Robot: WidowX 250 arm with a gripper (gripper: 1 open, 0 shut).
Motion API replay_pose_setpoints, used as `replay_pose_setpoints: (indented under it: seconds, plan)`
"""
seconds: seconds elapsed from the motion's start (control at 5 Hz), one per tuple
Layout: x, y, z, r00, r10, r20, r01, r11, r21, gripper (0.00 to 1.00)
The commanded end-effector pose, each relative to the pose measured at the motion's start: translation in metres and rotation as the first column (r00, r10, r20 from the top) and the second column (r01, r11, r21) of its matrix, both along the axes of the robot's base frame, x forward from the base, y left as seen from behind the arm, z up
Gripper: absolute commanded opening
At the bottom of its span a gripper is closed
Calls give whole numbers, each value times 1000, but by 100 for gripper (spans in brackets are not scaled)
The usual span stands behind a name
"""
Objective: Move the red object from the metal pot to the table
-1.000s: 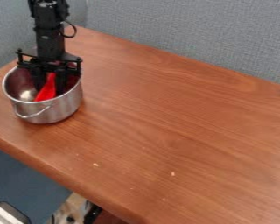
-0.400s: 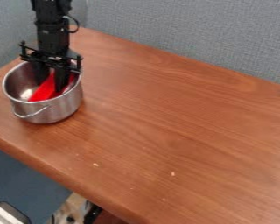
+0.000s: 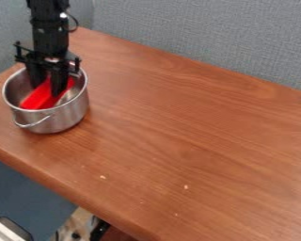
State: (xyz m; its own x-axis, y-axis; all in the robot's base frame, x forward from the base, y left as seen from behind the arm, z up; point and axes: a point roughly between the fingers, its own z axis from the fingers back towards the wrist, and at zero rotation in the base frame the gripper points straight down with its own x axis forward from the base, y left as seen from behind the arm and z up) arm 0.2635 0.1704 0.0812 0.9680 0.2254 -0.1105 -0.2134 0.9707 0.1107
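Note:
The metal pot (image 3: 42, 111) stands on the table (image 3: 191, 132) near its left edge, its wire handle hanging down the front. Inside it leans the red object (image 3: 46, 94), tilted against the pot's wall. My black gripper (image 3: 49, 83) comes straight down into the pot from above, and its fingers sit on either side of the red object's upper part, shut on it. The fingertips are partly hidden by the pot's rim and the red object.
A grey wall runs behind the table at the back. The table's front edge runs diagonally from the lower left to the bottom middle, with dark floor and some clutter below it. A few pale specks lie on the wood near the front.
The gripper and arm have shifted slightly left and up, and the red object is at about the same height but leans more in the pot than a second ago.

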Motion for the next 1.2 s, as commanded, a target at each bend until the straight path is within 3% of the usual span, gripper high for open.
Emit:
replay_pose_setpoints:
  seconds: [0.0, 0.2, 0.4, 0.6, 0.8, 1.0]
  plan:
    - [7, 1, 55, 995, 14, 100, -20, 998, 58, 0]
    - [24, -12, 98, 980, 40, 194, -56, 995, 80, 0]
    - [44, -43, 126, 969, 35, 244, -47, 998, 46, 0]
    - [47, -84, 133, 962, -44, 270, 37, 999, 30, 0]
    - [36, -119, 133, 955, -111, 275, 113, 994, 5, 0]
    - [18, -158, 123, 948, -186, 257, 199, 980, -23, 0]
